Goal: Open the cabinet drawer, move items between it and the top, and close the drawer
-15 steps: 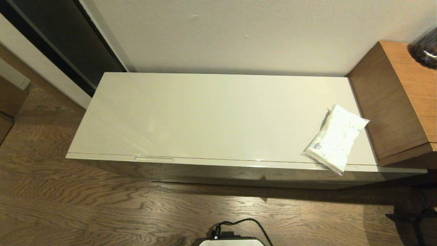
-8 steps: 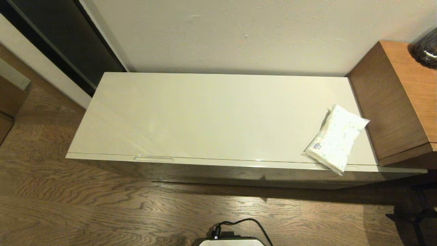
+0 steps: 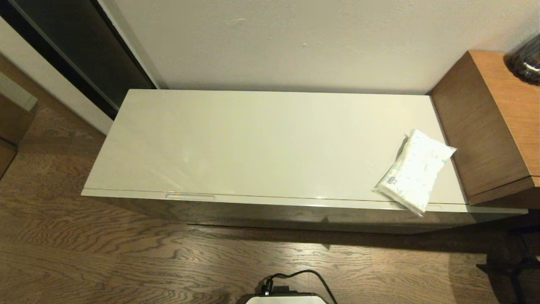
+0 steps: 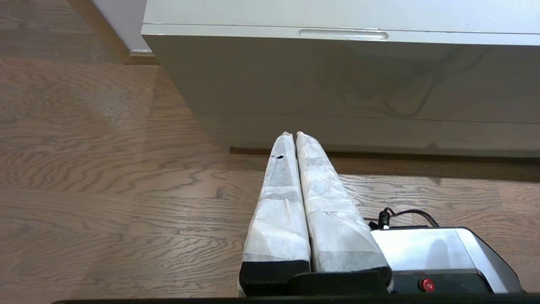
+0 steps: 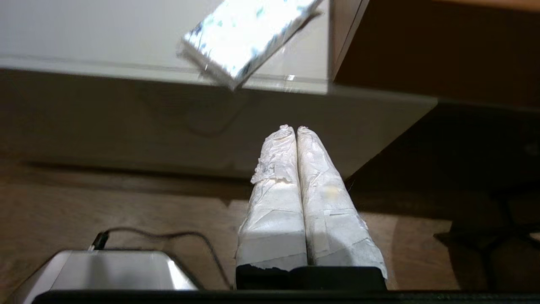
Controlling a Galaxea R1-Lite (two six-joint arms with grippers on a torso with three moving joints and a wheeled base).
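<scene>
The cream-white top (image 3: 261,143) spans the middle of the head view. A white, pale-blue-patterned tissue pack (image 3: 415,169) lies at its right end, one corner hanging over the front edge; the right wrist view shows the pack (image 5: 247,36) too. The cabinet drawer (image 3: 295,213) below is closed, and its oblong recess (image 3: 190,196) sits near the left end of the face (image 4: 337,76). My left gripper (image 4: 292,134) is shut and empty, low before the drawer's left part. My right gripper (image 5: 292,127) is shut and empty below the pack. The packet and tape ring are hidden.
A taller brown wooden unit (image 3: 489,122) abuts the top's right end, with a dark glass object (image 3: 527,59) on it. A dark doorway (image 3: 80,46) is at far left. My base and its black cable (image 3: 291,285) sit on the wood floor in front.
</scene>
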